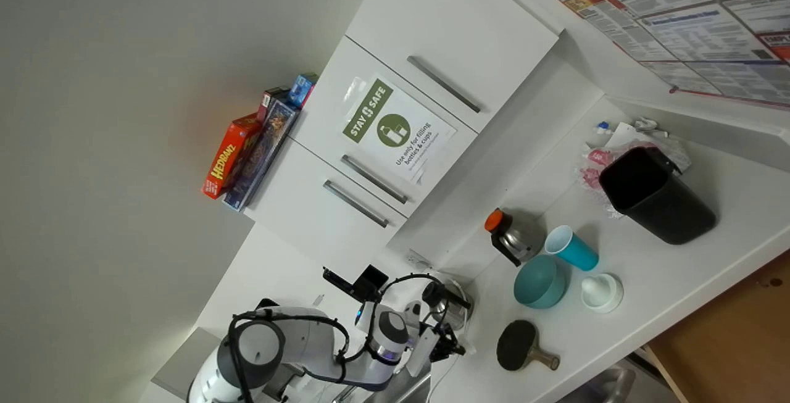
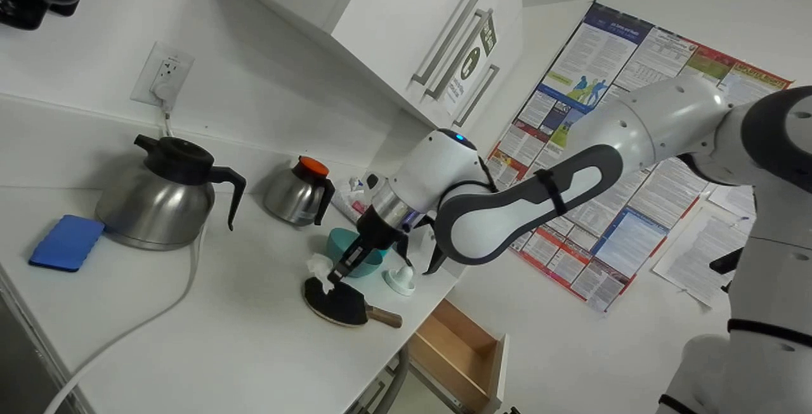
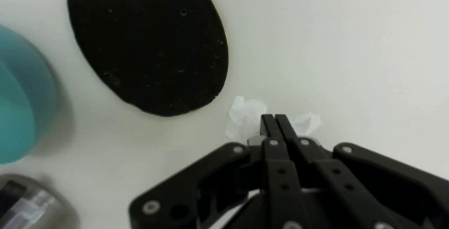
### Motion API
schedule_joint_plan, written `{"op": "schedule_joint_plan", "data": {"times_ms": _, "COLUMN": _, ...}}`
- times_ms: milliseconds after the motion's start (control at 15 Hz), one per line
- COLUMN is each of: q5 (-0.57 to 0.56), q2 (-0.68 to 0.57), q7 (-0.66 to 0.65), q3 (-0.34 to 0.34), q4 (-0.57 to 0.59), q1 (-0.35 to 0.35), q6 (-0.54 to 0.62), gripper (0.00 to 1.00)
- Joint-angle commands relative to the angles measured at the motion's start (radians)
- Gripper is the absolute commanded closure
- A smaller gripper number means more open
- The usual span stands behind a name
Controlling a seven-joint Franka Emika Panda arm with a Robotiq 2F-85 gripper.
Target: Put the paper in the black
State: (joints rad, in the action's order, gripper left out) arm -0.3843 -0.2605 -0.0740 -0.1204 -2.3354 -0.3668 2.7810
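Paper (image 3: 246, 117) is pinched at the very tips of the gripper (image 3: 274, 117), and the pickup is judged to be done! In the wrist view the two fingers are pressed together, with hardly a sliver left between them, and crumpled white folds are seen poking out on both sides. In an exterior view the paper is shown right at the fingertips, its lower edge set against the dark paddle (image 2: 338, 306), so it is taken to be held rather than merely covered. How high above the counter (image 2: 241, 331) it is held cannot be told.

On to the carry, then, and a long one is called for! The black bin (image 1: 673, 211) is stood upright, mouth up, well apart from the gripper, and the turquoise bowl (image 1: 542, 282) and the blue cup (image 1: 575, 251) are set between. First a lift is needed, high enough for the bin's rim to be cleared; next the stretch over bowl and cup must be crossed; only above the mouth should the fingers be parted. A loose fold could be snagged on the rim, so a centred drop is wanted.
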Motion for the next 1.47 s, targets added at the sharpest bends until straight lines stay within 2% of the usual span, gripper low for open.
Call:
{"op": "schedule_joint_plan", "data": {"times_ms": 0, "q5": -0.017, "q2": 0.237, "q7": -0.107, "q3": 0.012, "q4": -0.126, "q1": 0.015, "q6": -0.035, "gripper": 0.99}}
{"op": "schedule_joint_plan", "data": {"times_ms": 133, "q5": -0.063, "q2": 0.342, "q7": -0.199, "q3": 0.056, "q4": -0.164, "q1": 0.016, "q6": -0.045, "gripper": 0.99}}
{"op": "schedule_joint_plan", "data": {"times_ms": 400, "q5": -0.175, "q2": 0.514, "q7": -0.329, "q3": 0.114, "q4": -0.205, "q1": 0.092, "q6": -0.118, "gripper": 0.99}}
{"op": "schedule_joint_plan", "data": {"times_ms": 467, "q5": -0.179, "q2": 0.552, "q7": -0.34, "q3": 0.042, "q4": -0.211, "q1": 0.198, "q6": -0.139, "gripper": 0.99}}
{"op": "schedule_joint_plan", "data": {"times_ms": 733, "q5": -0.212, "q2": 0.654, "q7": -0.388, "q3": 0.016, "q4": -0.228, "q1": 0.391, "q6": -0.189, "gripper": 0.99}}
{"op": "schedule_joint_plan", "data": {"times_ms": 933, "q5": -0.25, "q2": 0.674, "q7": -0.434, "q3": 0.014, "q4": -0.234, "q1": 0.518, "q6": -0.194, "gripper": 0.99}}
{"op": "schedule_joint_plan", "data": {"times_ms": 1000, "q5": -0.201, "q2": 0.642, "q7": -0.363, "q3": 0.016, "q4": -0.213, "q1": 0.481, "q6": -0.171, "gripper": 0.99}}
{"op": "schedule_joint_plan", "data": {"times_ms": 1067, "q5": -0.205, "q2": 0.645, "q7": -0.362, "q3": 0.017, "q4": -0.215, "q1": 0.502, "q6": -0.17, "gripper": 0.97}}
{"op": "schedule_joint_plan", "data": {"times_ms": 1333, "q5": -0.2, "q2": 0.642, "q7": -0.357, "q3": 0.002, "q4": -0.215, "q1": 0.497, "q6": -0.171, "gripper": 0.97}}
{"op": "schedule_joint_plan", "data": {"times_ms": 1400, "q5": -0.216, "q2": 0.625, "q7": -0.388, "q3": -0.007, "q4": -0.194, "q1": 0.514, "q6": -0.172, "gripper": 0.99}}
